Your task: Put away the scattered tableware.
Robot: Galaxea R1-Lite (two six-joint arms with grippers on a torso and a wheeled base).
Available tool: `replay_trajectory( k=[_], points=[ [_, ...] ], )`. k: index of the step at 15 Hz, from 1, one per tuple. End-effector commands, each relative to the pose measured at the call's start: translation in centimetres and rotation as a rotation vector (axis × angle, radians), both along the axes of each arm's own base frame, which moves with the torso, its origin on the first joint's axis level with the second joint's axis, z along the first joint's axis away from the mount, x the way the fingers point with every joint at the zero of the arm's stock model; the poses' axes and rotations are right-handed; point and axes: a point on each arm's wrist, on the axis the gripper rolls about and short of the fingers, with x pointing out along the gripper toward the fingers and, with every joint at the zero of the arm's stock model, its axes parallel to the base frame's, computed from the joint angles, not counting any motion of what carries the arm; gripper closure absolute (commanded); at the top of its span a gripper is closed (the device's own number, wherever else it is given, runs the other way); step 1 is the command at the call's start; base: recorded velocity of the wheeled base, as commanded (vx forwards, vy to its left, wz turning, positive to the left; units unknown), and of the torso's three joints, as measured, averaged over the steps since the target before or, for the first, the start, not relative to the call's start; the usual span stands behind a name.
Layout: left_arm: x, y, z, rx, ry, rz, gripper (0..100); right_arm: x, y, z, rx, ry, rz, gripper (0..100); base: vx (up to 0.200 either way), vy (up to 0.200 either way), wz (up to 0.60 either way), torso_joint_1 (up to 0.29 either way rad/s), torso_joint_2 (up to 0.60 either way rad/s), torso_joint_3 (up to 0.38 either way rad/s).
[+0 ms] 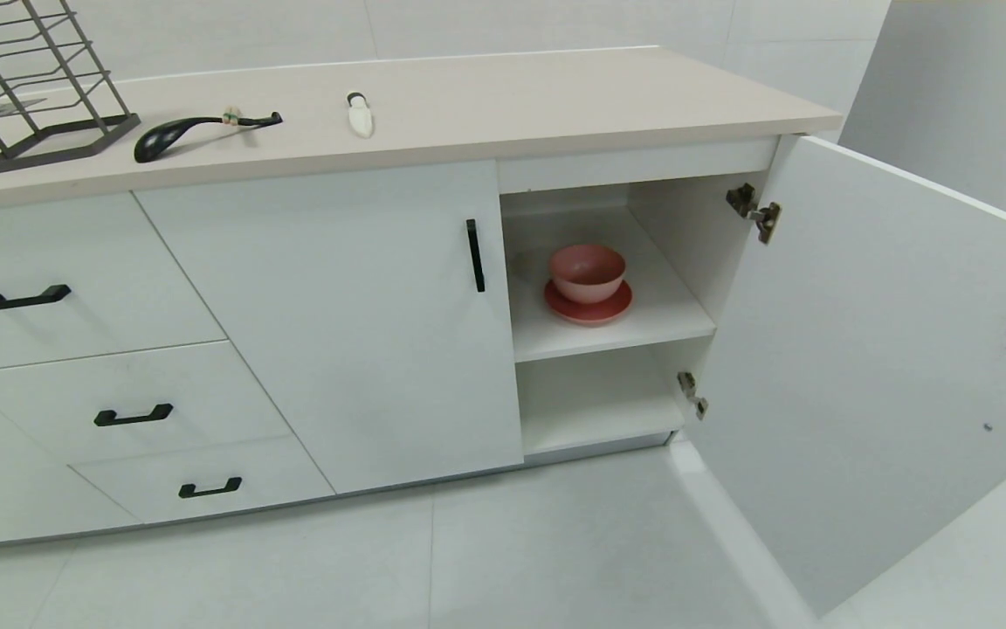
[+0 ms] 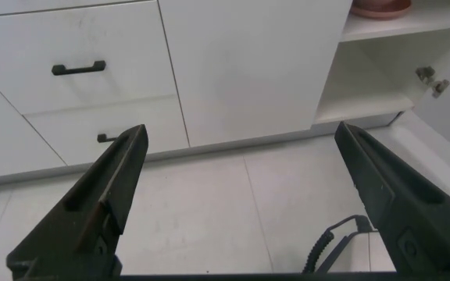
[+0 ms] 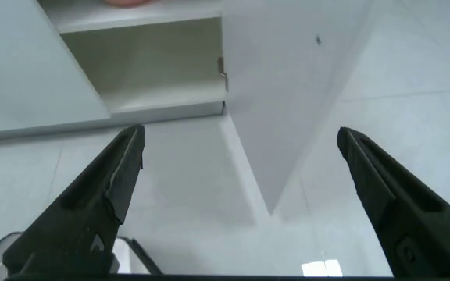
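Your left gripper (image 2: 241, 134) and right gripper (image 3: 241, 134) hang spread and empty; with the pink bowl (image 1: 588, 272) shelved, you likely reach next for the black spoon (image 1: 159, 140), upper left.

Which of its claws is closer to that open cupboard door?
Right. The right gripper points at the lower edge of the open door; the left gripper points at the drawers and closed door, farther along.

Head view looks down on the cabinet (image 1: 337, 332) — both low wrist views share its open compartment (image 1: 590, 411).
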Motion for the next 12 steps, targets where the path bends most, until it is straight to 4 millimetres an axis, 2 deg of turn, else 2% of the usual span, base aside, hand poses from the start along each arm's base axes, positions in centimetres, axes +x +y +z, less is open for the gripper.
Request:
replay_trajectory(
  k=[1, 8, 9, 12],
  points=[
    [0.00, 0.00, 0.00, -0.001, 0.000, 0.002, 0, -3.70, 0.03, -2.86, 0.002, -0.129, 0.005, 0, 0.000, 0.000, 0.00, 0.000, 0.00, 0.000],
    [0.00, 0.00, 0.00, -0.001, 0.000, 0.002, 0, -3.68, 0.02, -2.82, -0.019, -0.134, 0.002, 0, 0.000, 0.000, 0.00, 0.000, 0.00, 0.000],
    [0.00, 0.00, 0.00, -0.001, 0.000, 0.002, 0, -3.69, 0.02, -2.82, -0.017, -0.135, 0.002, 0, -0.200, -0.200, 0.00, 0.002, 0.00, 0.007],
    [0.00, 0.00, 0.00, -0.001, 0.000, 0.002, 0, -3.69, 0.02, -2.82, -0.014, -0.135, 0.001, 0, -0.200, 0.000, 0.00, 0.001, 0.00, 0.002]
  ],
)
